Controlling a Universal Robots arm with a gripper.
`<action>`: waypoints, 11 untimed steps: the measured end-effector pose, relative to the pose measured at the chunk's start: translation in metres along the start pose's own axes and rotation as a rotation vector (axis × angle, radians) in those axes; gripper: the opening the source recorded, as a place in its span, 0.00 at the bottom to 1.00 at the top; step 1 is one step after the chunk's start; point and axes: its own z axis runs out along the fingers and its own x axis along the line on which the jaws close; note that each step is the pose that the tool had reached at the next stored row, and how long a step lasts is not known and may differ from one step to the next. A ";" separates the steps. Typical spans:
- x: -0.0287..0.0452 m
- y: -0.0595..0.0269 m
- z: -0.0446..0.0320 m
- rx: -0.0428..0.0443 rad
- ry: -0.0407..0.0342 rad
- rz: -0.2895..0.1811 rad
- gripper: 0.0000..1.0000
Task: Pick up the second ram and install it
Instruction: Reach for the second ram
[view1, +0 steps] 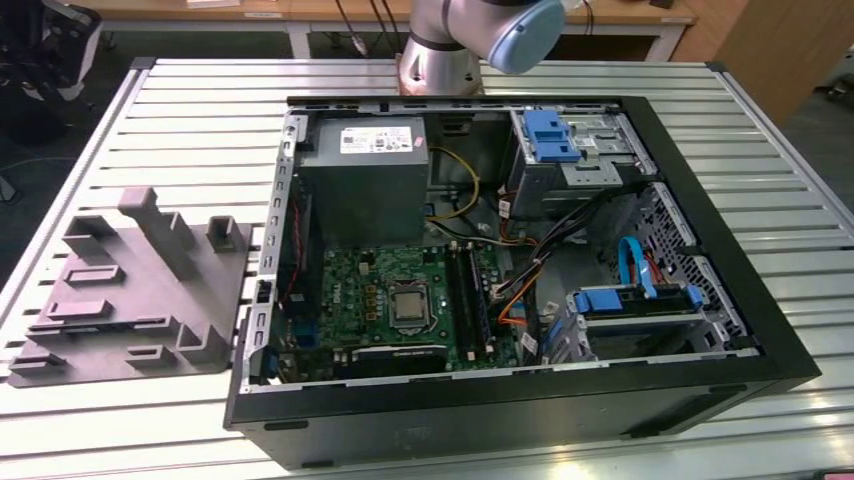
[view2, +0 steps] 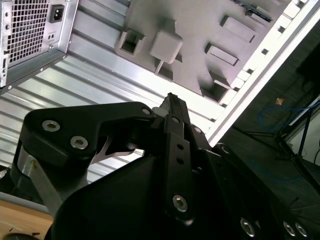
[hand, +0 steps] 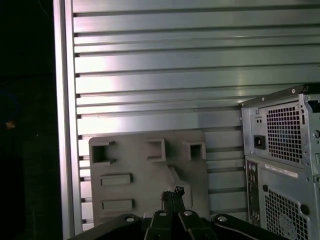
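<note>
My gripper (hand: 172, 192) shows in both wrist views with its two black fingers (view2: 170, 102) pressed together and nothing between them. It hangs high above the grey moulded fixture (hand: 145, 165), which lies on the slatted table beside the open computer case (view1: 521, 270). A thin dark strip (view2: 252, 7) lies at one end of the fixture (view2: 200, 25); I cannot tell whether it is the second ram. On the green motherboard (view1: 387, 290) the long black memory slots (view1: 465, 290) run beside the processor socket.
The arm's grey and blue elbow (view1: 481, 35) rises behind the case. The fixture (view1: 134, 290) sits at the exterior view's left, near the table's edge (hand: 65, 125). The case's rear panel (hand: 282, 160) stands close to the fixture. Cables and blue drive brackets (view1: 634, 300) crowd the case.
</note>
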 end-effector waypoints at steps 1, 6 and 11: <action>0.0031 -0.0002 0.0000 0.0000 -0.0001 0.000 0.10; 0.0187 -0.0014 0.0001 0.0000 0.0000 0.000 0.10; 0.0282 -0.0026 0.0008 0.0000 -0.0001 0.000 0.10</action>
